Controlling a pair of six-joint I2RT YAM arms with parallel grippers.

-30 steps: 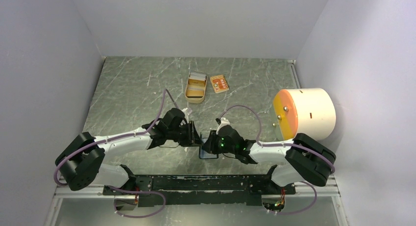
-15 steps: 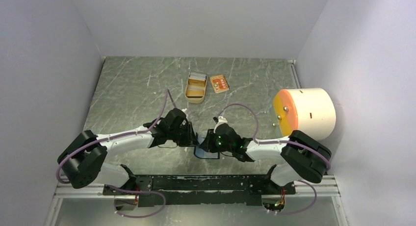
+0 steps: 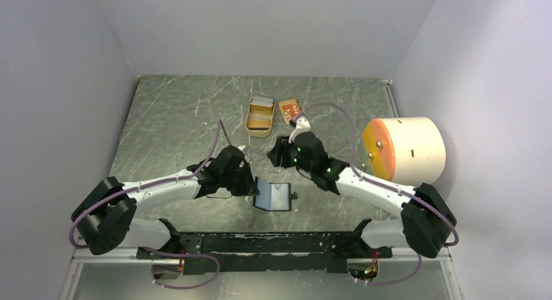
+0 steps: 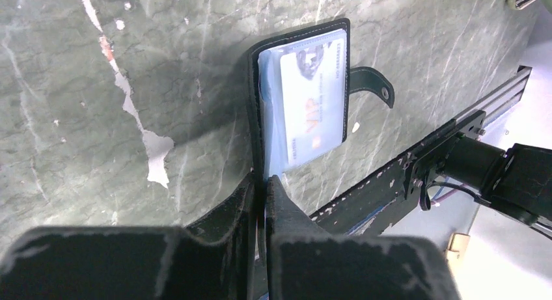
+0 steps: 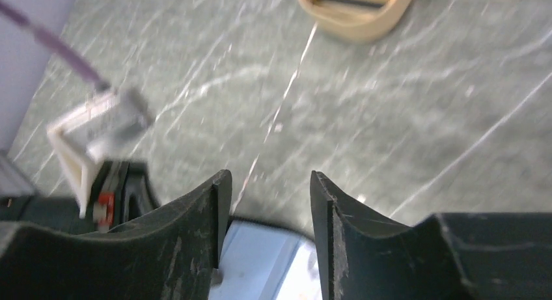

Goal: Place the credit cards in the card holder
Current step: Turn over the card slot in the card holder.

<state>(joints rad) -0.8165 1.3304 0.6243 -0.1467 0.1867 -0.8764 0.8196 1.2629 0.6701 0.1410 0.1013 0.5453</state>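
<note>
From above: the open card holder (image 3: 275, 196) lies on the surface (image 3: 169, 118), its left edge clenched by the left gripper (image 3: 253, 188); the tan-orange card (image 3: 290, 110) lies well apart. Left wrist: the pale card (image 4: 312, 98) sits inside the holder. Right wrist: the right gripper (image 5: 267, 183) is released, above the surface.

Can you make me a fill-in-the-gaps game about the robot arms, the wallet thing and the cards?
1. The left gripper pinches the edge of the card holder, whose leather is coloured ___.
2. The pale card lying in it shows the letters ___.
3. The right gripper holds nothing, and its jaws are ___.
4. The orange card lies beside the tin, so it is not yet ___ the card holder.

Missing words: black; VIP; open; inside.
</note>
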